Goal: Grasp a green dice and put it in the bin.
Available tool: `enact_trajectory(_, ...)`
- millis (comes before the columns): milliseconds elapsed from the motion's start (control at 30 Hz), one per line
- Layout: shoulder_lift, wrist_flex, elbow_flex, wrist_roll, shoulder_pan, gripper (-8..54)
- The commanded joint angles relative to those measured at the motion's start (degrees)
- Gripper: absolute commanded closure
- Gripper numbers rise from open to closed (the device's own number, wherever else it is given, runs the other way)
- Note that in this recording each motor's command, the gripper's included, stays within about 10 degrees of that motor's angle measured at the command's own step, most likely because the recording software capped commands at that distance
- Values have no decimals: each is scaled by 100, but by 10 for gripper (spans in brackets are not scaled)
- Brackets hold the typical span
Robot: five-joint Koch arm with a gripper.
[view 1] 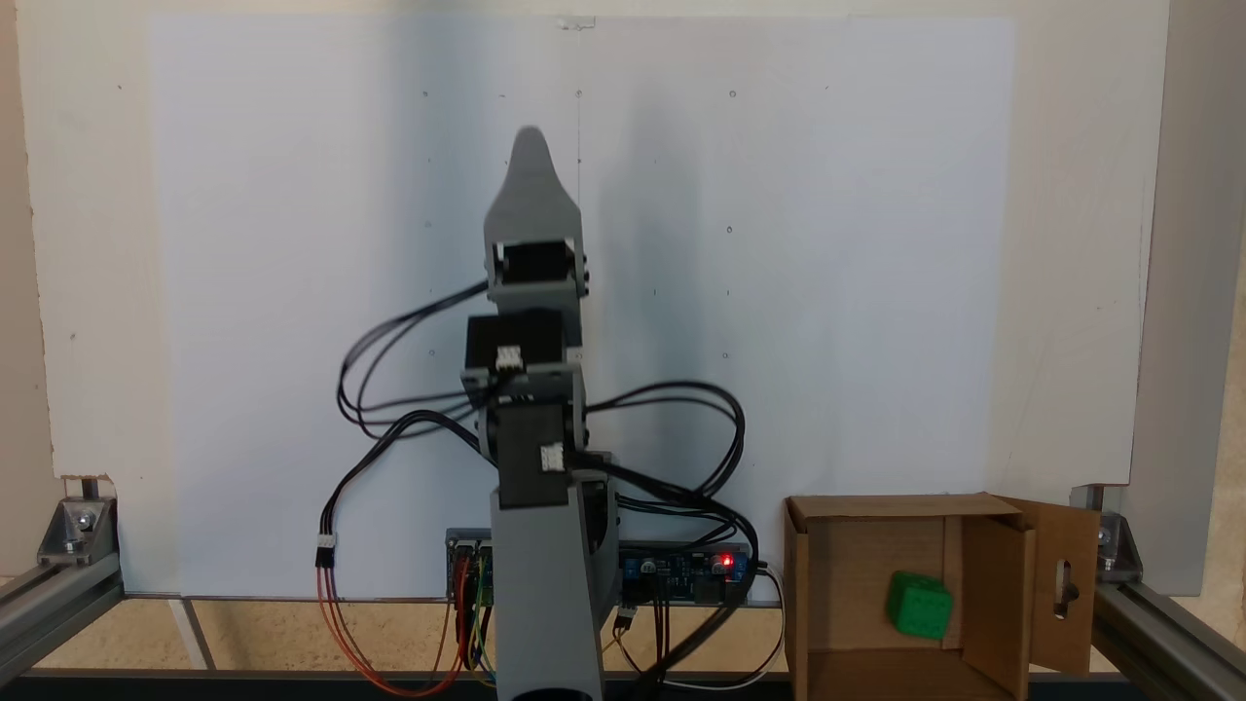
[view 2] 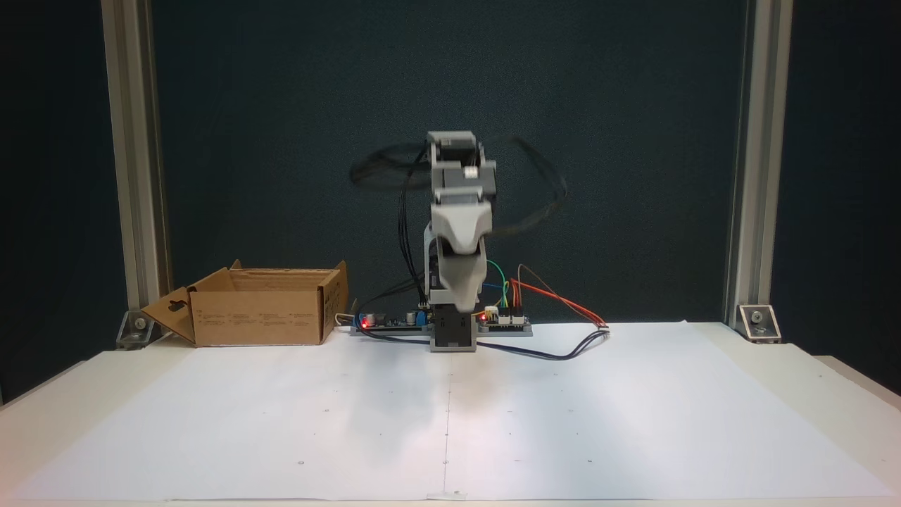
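Beside my arm's base sits the bin (view 1: 818, 584) holding the green dice (view 1: 919, 605), well apart from gripper (view 1: 531, 146); jaw state I can't tell.

Green dice (view 1: 919, 605), bright, with darker pips; bin (view 1: 989, 580) plain brown cardboard. Arm (view 1: 533, 224) grey with black motors, cables (view 2: 556, 299) black, red, orange. White paper (view 2: 450, 415) on the desk.
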Motion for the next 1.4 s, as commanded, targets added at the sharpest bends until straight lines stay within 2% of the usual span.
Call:
enact_trajectory(0,457,-930,158,246,26,18)
enact_trajectory(233,1617,-2679,1951,255,343,11)
enact_trajectory(567,1670,-5096,4069,211,466,17)
enact_trajectory(1200,1670,-9438,5247,44,896,13)
enact_trajectory(1367,1644,-9396,5247,53,879,11)
